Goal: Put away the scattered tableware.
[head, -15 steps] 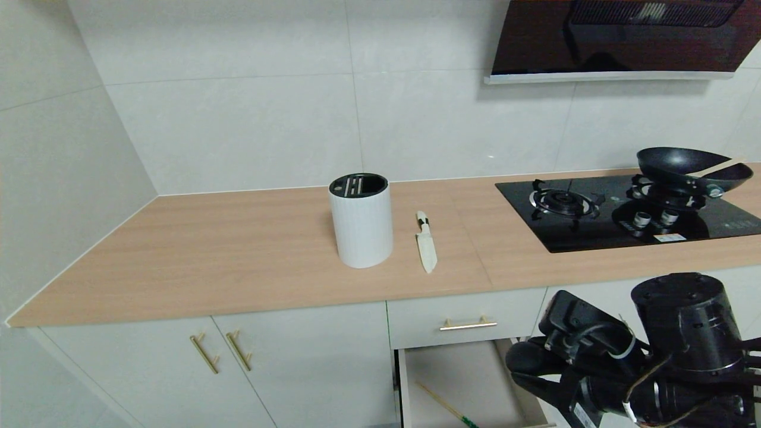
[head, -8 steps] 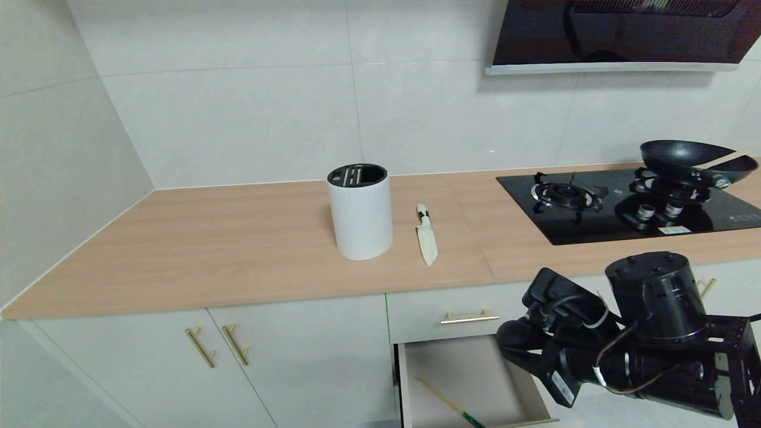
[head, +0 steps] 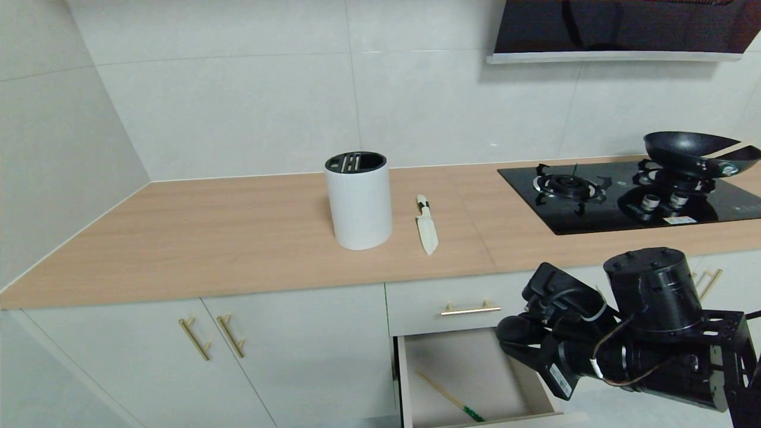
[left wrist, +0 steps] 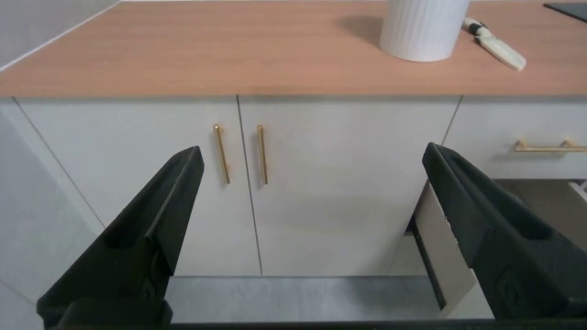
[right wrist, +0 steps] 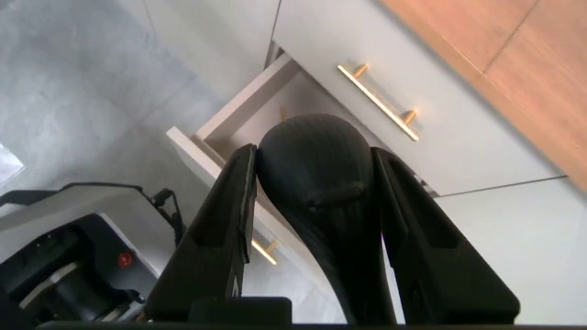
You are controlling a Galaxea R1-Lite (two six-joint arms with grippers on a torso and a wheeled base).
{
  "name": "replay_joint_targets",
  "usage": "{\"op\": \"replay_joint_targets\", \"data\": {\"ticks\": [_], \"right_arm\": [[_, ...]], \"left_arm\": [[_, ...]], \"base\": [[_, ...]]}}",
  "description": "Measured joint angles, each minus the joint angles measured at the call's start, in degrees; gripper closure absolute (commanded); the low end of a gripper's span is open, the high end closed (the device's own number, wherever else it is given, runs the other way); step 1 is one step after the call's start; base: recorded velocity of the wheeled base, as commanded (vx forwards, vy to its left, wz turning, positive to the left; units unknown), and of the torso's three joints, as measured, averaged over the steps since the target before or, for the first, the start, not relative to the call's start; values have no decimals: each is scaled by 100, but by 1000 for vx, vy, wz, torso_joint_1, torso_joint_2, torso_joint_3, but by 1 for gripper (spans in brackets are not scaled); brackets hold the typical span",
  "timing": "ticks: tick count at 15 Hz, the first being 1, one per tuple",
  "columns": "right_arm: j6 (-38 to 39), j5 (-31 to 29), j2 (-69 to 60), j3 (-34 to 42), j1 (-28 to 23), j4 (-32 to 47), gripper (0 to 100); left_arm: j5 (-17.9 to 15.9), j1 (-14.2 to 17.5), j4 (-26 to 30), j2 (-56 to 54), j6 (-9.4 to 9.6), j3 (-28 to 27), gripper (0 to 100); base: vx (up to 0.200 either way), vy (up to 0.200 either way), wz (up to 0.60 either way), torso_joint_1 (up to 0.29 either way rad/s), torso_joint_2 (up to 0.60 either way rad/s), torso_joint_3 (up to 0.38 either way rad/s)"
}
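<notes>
Nothing here is legible to me — the white sticker (head: 679,220) at the front edge of the gas hob (head: 594,217) carries print too small to make out, and the white label (head: 557,377) on my right arm (head: 648,359) is equally unreadable.

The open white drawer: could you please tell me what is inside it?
A thin green-tipped wooden stick lies on the drawer's floor; the right gripper, shut on a black rounded object, hides its right corner.
</notes>
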Motion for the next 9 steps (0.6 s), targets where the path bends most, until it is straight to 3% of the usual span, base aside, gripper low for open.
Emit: {"op": "replay_joint_targets", "data": {"ticks": [9], "right_arm": [[2, 9, 37, -41, -9, -5, 100]], "left_arm": [[2, 0, 11, 0, -2, 0, 0]], "base": [[0, 0, 0, -126, 325, 194]]}}
